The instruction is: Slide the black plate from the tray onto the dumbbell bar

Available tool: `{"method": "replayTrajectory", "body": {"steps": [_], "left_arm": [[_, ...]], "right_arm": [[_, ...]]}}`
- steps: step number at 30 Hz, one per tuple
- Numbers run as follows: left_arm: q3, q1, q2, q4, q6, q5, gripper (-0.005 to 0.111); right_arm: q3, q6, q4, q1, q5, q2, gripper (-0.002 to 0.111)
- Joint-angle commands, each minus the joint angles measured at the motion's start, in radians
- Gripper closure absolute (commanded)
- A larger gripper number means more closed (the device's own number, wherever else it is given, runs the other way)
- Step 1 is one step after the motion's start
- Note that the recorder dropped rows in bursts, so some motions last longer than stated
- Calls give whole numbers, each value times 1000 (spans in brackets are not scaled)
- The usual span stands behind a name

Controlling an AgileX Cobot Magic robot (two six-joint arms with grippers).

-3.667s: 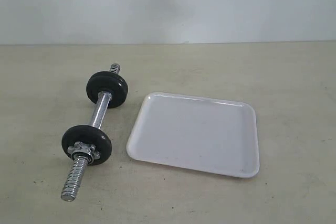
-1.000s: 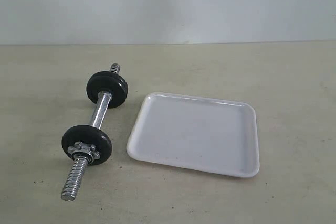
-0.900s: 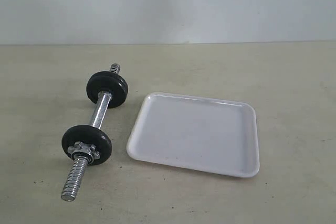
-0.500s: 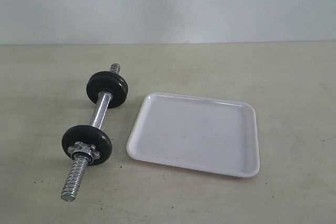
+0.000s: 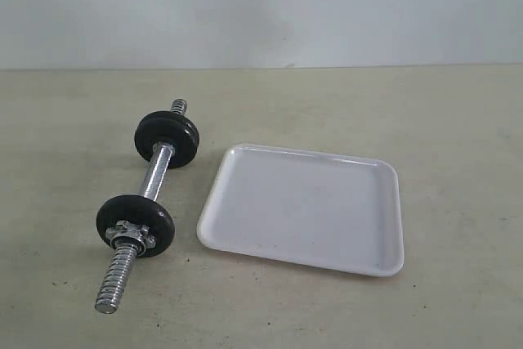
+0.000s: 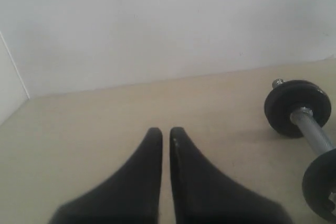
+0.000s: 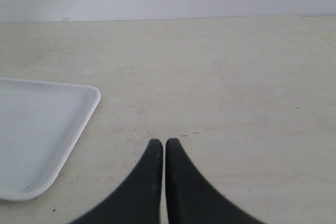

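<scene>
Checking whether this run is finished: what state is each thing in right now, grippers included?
tray: empty.
dumbbell bar: lying beside the tray.
far black plate: on the bar.
near black plate: on the bar, collar nut against it.
left gripper: shut, empty.
right gripper: shut, empty.

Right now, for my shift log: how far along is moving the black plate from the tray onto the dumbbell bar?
Looks done: the white tray holds no disc, and the dumbbell bar carries a far black disc and a near black disc with a star collar nut against it. In hand: nothing; left gripper and right gripper are shut and empty. Left: nothing visible.
</scene>
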Motion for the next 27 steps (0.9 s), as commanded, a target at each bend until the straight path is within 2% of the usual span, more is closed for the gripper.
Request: {"method": "replayTrajectory", "body": {"steps": [1,6,27], "left_arm": [[3,7,-3,-9,-31,65,102],[3,7,-3,-9,-72,123,102],[3,7,-3,-52,-81,120,102]], "right_arm": [[4,-4,-2,2,-13,-5,108],[4,-4,-2,2,-13,-5,108],[4,-4,-2,2,-13,-5,108]]}}
